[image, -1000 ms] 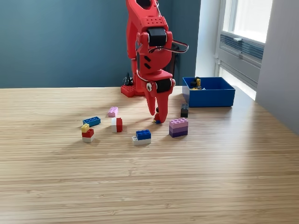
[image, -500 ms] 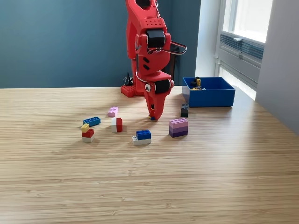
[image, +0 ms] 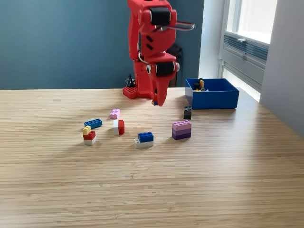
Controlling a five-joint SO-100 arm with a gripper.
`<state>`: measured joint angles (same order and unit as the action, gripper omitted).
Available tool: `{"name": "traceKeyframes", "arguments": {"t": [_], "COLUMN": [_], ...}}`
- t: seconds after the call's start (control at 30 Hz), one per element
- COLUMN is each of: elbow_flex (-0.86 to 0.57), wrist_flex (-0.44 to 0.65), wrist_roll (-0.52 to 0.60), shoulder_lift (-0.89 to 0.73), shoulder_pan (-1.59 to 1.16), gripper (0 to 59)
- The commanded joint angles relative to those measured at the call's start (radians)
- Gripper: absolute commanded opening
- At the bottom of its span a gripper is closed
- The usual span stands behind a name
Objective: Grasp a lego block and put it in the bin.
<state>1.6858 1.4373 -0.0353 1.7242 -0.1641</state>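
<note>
Lego piece, small and blue-red (image: 155, 102), sits pinched in my red tool (image: 158, 101), raised above the wooden table (image: 190, 180); shallow bright blue plastic bin (image: 212, 93) lies at three o'clock.

One exterior camera sits low at the near edge of the pale striped wooden table (image: 152, 190), facing the red plastic arm (image: 152, 47) and teal back wall (image: 61, 42) from moderate range.

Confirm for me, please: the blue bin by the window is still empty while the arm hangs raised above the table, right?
Not quite. The exterior view shows the bin already holding a few small pieces in its far corner, black and yellow among them. The arm is indeed raised above the table.
</note>
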Motion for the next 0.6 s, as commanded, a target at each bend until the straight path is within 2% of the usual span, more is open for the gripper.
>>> {"name": "traceKeyframes", "arguments": {"t": [0.03, 0.2, 0.6], "elbow_flex": [-0.295, -0.324, -0.166], "wrist_flex": [0.196, 0.276, 0.276], "wrist_roll": [0.052, 0.091, 0.192], "shoulder_lift": [0.032, 0.031, 0.031], "shoulder_pan": [-0.061, -0.173, -0.658], "gripper": [0.0, 0.0, 0.0]}}
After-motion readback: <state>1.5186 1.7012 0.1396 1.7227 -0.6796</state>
